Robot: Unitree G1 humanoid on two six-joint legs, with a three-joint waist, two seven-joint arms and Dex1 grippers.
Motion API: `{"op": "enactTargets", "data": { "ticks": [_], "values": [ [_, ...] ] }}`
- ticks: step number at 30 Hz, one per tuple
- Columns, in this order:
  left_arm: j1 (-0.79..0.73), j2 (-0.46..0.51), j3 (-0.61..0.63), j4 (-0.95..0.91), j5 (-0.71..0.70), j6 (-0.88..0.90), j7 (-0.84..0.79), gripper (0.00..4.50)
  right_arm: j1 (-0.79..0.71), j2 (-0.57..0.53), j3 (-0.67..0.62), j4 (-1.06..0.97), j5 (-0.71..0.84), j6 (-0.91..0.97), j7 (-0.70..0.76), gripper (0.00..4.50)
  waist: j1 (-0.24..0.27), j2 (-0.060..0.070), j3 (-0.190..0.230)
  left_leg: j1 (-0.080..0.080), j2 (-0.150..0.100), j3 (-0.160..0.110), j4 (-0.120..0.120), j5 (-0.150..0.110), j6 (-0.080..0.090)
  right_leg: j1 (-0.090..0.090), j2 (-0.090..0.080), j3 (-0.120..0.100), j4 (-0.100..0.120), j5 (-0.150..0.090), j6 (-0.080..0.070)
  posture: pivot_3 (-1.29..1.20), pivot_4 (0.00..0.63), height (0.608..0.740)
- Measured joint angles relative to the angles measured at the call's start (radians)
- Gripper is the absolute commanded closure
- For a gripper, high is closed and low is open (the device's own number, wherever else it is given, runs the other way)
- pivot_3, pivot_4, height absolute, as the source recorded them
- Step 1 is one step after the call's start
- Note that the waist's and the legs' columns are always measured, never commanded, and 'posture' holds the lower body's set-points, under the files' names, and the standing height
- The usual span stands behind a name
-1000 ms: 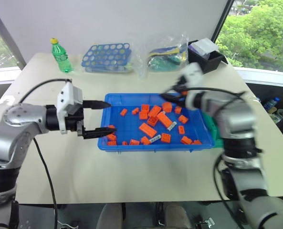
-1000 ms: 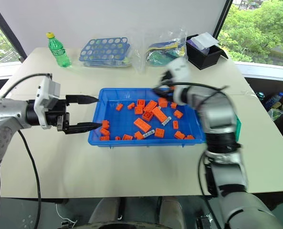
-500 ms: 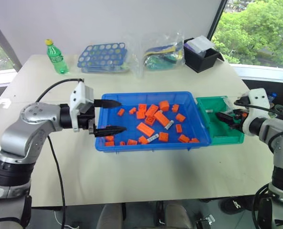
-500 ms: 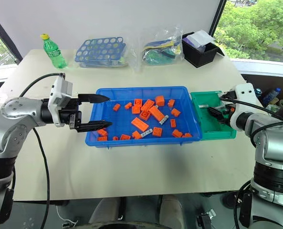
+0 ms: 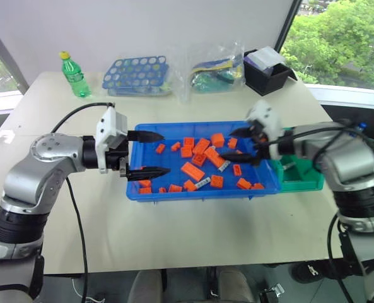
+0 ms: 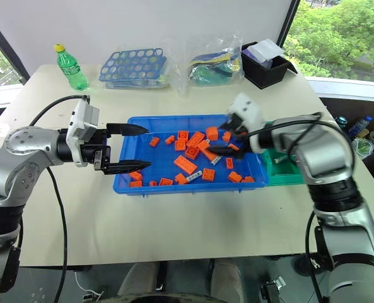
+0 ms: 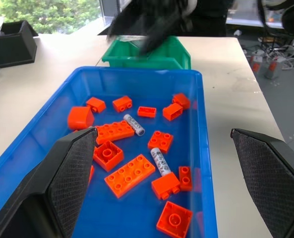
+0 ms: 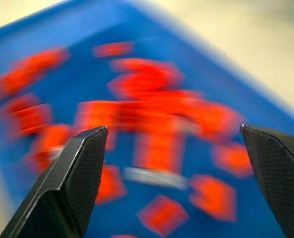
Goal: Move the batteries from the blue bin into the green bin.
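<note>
- Now the right gripper (image 5: 242, 144), fingers spread and empty, hangs above the blue bin (image 5: 174, 191), upper right of two batteries (image 5: 204, 183).
- Left gripper (image 5: 147, 153) spread, at the bin's left edge.

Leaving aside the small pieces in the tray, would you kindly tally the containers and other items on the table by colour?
Blue: 2 (blue bin, rack)
Green: 2 (green bin, bottle)
Black: 1 (box)
Clear: 1 (bag)
Total: 6
</note>
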State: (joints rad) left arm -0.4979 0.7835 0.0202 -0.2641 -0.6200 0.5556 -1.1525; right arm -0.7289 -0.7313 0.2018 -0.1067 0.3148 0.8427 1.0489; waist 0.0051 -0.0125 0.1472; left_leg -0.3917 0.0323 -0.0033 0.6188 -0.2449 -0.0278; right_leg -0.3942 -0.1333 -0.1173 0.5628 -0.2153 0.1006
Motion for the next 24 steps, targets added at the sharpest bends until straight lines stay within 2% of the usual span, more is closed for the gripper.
{"op": "enactTargets", "data": {
  "ticks": [3,6,10,16,19,20,23,24],
  "values": [
    [0.016,0.003,0.002,-0.026,-0.001,0.007,0.009,0.0,-0.052,0.036,0.158,0.13,-0.078,-0.141,0.1,0.1,0.007,-0.001,0.0,-0.001,-0.001,0.0,0.002,0.0,0.0,0.0,0.0,0.0,-0.001,0.0,0.0,0.0,0.15,0.723],
    [0.03,0.01,0.01,-0.056,-0.003,0.01,0.028,0.0,-0.076,0.078,0.241,0.245,-0.143,-0.257,0.155,0.1,0.007,-0.001,0.0,-0.001,-0.001,0.0,0.003,0.0,0.0,0.001,0.0,0.0,0.0,0.0,0.0,0.0,0.15,0.723],
    [0.066,0.029,0.049,-0.091,-0.011,0.025,0.049,0.0,-0.083,0.108,0.297,0.369,-0.209,-0.381,0.208,0.1,0.005,-0.001,0.0,-0.001,0.0,0.0,0.003,0.0,0.0,0.001,0.0,0.0,0.001,0.0,0.0,0.0,0.15,0.723],
    [0.091,0.042,0.098,-0.136,-0.037,0.049,0.092,0.0,-0.111,0.15,0.309,0.51,-0.287,-0.515,0.271,0.1,0.005,-0.001,0.0,0.0,0.0,0.0,0.003,0.0,0.0,0.002,0.0,0.0,0.003,0.001,0.0,0.0,0.15,0.723],
    [0.098,0.043,0.108,-0.146,-0.045,0.058,0.105,0.0,-0.115,0.176,0.31,0.553,-0.311,-0.552,0.276,0.92,0.004,-0.002,0.0,0.0,0.0,0.0,0.003,0.0,0.0,0.003,0.001,0.001,0.004,0.001,0.0,0.0,0.15,0.723],
    [0.098,0.044,0.113,-0.152,-0.048,0.065,0.11,0.0,-0.118,0.186,0.308,0.561,-0.315,-0.559,0.279,1.51,0.004,-0.002,0.0,0.0,0.0,0.0,0.003,0.0,0.0,0.004,0.001,0.001,0.004,0.001,0.0,0.0,0.15,0.723],
    [0.099,0.056,0.113,-0.166,-0.063,0.075,0.11,0.0,-0.118,0.198,0.306,0.564,-0.321,-0.565,0.296,2.91,0.005,-0.001,0.001,0.001,0.0,0.0,0.003,0.0,0.0,0.003,0.001,0.001,0.005,0.001,0.0,0.0,0.15,0.723],
    [0.099,0.059,0.113,-0.17,-0.067,0.076,0.109,0.0,-0.118,0.199,0.305,0.564,-0.321,-0.565,0.299,3.53,0.005,-0.001,0.001,0.001,0.0,0.0,0.003,0.0,0.0,0.003,0.001,0.001,0.005,0.001,0.0,0.0,0.15,0.723]
  ]
}}
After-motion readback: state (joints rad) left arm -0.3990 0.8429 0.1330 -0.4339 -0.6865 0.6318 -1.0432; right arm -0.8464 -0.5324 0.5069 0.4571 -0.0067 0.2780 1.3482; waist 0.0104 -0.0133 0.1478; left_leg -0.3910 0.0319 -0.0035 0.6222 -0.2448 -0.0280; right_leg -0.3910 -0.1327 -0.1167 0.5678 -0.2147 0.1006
